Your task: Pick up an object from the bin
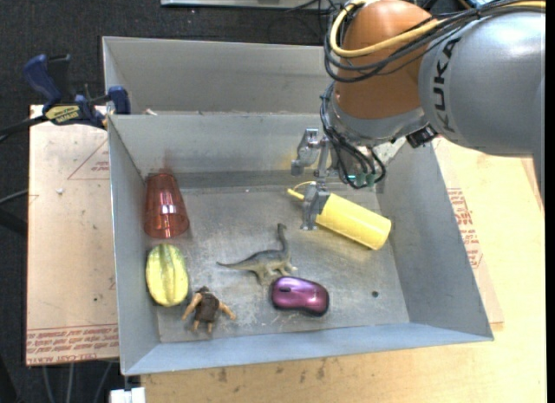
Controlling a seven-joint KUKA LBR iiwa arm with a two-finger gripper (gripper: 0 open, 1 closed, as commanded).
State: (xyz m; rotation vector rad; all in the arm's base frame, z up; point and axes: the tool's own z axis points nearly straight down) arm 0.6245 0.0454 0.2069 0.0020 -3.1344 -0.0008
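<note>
Yellow cylinder (355,224) toward back of bin (217,146), hand (310,211) at cylinder's left end

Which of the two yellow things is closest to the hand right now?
The plain yellow cylinder, lying right beside the hand; the striped yellow squash sits far off by the left wall.

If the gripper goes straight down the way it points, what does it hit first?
Probably the left end of the yellow bottle lying on its side under the gripper. Depth is unclear, so it may reach the bin floor beside it.
</note>
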